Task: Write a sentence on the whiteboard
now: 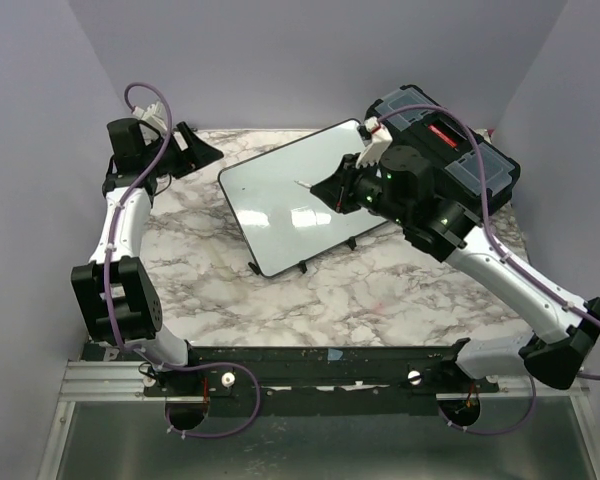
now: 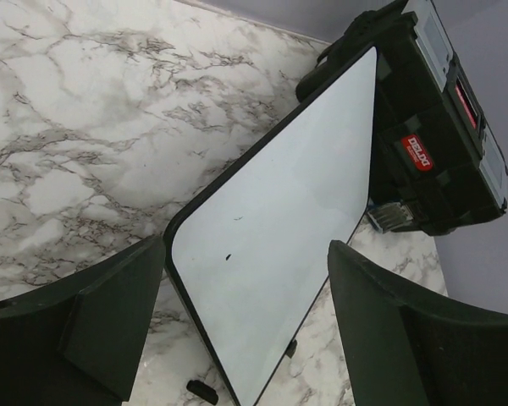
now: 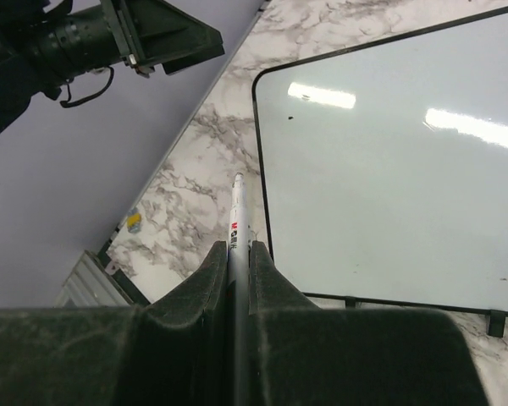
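The whiteboard (image 1: 280, 200) lies tilted on its small black feet in the middle of the marble table, glossy white with a thin black frame. No sentence shows on it, only a couple of small dark specks (image 2: 229, 256). My right gripper (image 1: 338, 190) hovers over the board's right half, shut on a white marker (image 3: 237, 216) whose tip points past the board's edge (image 3: 261, 169) in the right wrist view. My left gripper (image 1: 195, 148) is moving in the air at the far left, its jaws open and empty; in the left wrist view they (image 2: 245, 254) frame the board's near corner (image 2: 279, 220) from a distance.
A black toolbox (image 1: 450, 150) with a red label (image 2: 416, 152) sits at the back right, touching the whiteboard's far edge. Purple walls close in the table on three sides. The left arm (image 3: 110, 38) appears at the top left of the right wrist view.
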`<action>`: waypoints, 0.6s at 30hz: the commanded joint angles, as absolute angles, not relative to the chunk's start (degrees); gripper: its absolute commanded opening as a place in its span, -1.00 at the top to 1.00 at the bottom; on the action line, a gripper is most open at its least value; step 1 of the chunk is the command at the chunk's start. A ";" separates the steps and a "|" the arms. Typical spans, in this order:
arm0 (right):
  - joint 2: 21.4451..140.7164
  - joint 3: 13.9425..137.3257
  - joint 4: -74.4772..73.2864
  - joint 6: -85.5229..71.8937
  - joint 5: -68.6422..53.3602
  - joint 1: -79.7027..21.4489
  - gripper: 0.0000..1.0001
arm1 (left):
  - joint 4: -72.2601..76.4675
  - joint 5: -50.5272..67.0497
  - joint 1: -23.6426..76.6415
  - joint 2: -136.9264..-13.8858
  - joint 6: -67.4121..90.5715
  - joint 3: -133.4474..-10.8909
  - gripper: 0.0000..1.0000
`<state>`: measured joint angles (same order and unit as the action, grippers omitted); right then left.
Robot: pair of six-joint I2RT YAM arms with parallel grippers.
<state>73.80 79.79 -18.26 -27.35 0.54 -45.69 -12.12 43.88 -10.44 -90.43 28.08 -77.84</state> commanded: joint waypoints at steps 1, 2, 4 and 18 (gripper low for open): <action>78.66 83.60 -20.63 -24.92 -2.67 -45.96 0.99 | -4.94 47.79 -10.46 -92.04 30.45 -73.71 -0.44; 79.70 84.15 -20.74 -24.83 -3.20 -46.01 0.99 | -3.69 47.45 -10.47 -92.14 30.94 -72.48 -0.39; 82.07 85.51 -21.39 -24.92 -4.05 -45.96 0.99 | -1.32 47.09 -10.46 -92.49 32.01 -70.56 -0.36; 96.03 97.02 -24.81 -26.39 -7.08 -45.97 0.99 | 14.40 49.30 -10.46 -96.03 40.99 -62.34 -0.31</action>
<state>93.30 93.17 -22.81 -26.48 -4.86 -45.69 4.03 45.93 -10.39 -94.39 36.01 -64.60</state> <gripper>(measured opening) 0.114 0.659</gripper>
